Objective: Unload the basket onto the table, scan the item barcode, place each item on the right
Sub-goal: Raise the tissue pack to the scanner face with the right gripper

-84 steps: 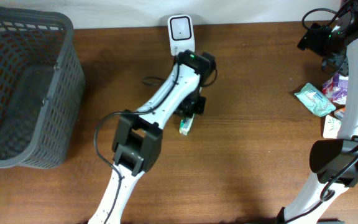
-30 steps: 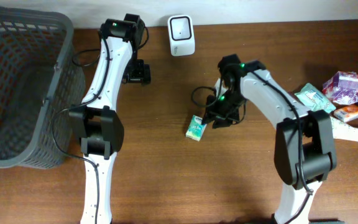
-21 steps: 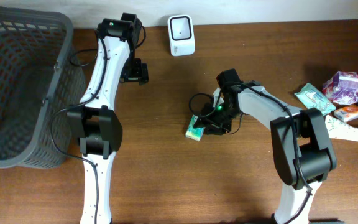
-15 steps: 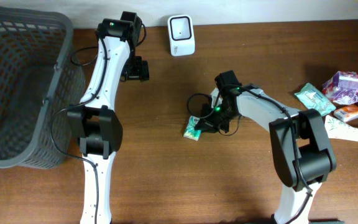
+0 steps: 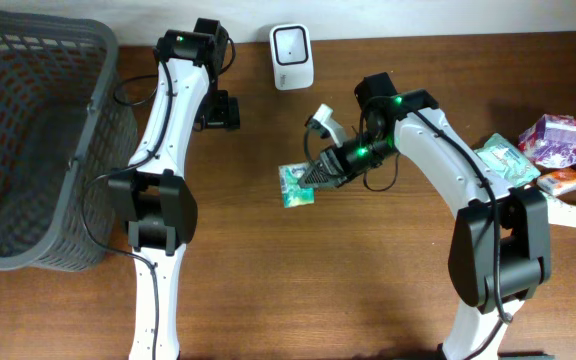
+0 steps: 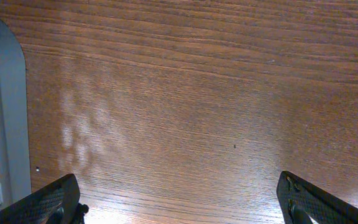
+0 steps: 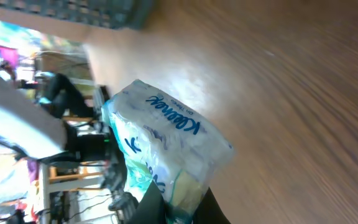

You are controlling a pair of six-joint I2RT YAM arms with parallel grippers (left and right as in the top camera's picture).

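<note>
Green-and-white tissue pack [image 5: 295, 185] with blue lettering, grey lattice basket [image 5: 116, 130], white scanner [image 5: 292, 45], brown woodgrain table [image 5: 368, 290]

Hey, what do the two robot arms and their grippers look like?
The left arm and right arm match: white tubular links, blocky black joints, thin black cables looping alongside, and green lights near the right wrist only. The left gripper and right gripper are black, with textured fingers.

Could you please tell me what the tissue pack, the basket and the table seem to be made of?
Tissue pack: probably thin glossy plastic film, since it crinkles and shines.
Basket: likely matte grey plastic, moulded in an open lattice.
Table: wood or wood-look laminate, with brown grain lines and a slight sheen.
</note>
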